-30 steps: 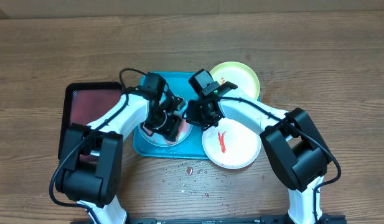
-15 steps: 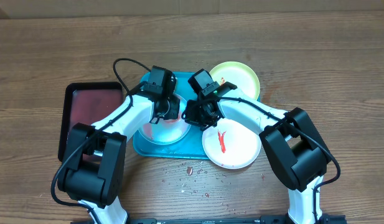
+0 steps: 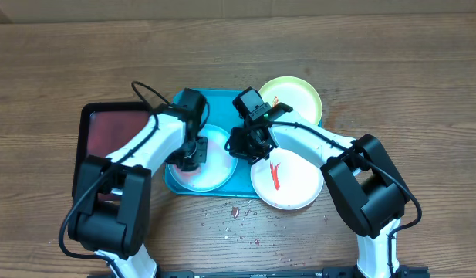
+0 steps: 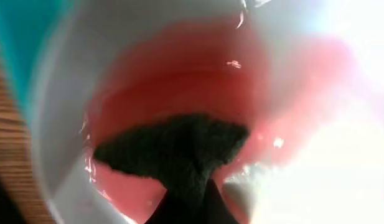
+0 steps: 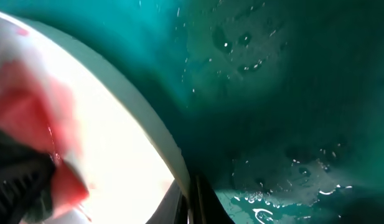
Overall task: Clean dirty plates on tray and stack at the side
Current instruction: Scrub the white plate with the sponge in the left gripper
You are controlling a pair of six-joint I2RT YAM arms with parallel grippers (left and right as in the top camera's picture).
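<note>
Sponge (image 4: 173, 146) pinched tight in the left gripper (image 3: 190, 157), pressed into the sauce (image 4: 179, 74) on the pale plate (image 3: 216, 166) at the tray's (image 3: 222, 100) front-left corner. Right gripper (image 3: 241, 148) is clamped, seemingly on that plate's rim. Danger: that thin pinch slips, the plate skids, and sauce just spreads. White plate (image 3: 295, 185) and yellow plate (image 3: 299, 96) sit at the tray's right edge.

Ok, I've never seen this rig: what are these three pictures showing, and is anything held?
Two robot arms at a wooden table. One picture looks straight down; the other two come from wrist cameras. On the turquoise tray sits a pale plate. The left pincer, shut on a dark scrubbing pad, presses it into the plate's pink smear; the right pincer is shut at its edge. A sauce-streaked white plate, a yellow-green plate and a black tray lie nearby.
</note>
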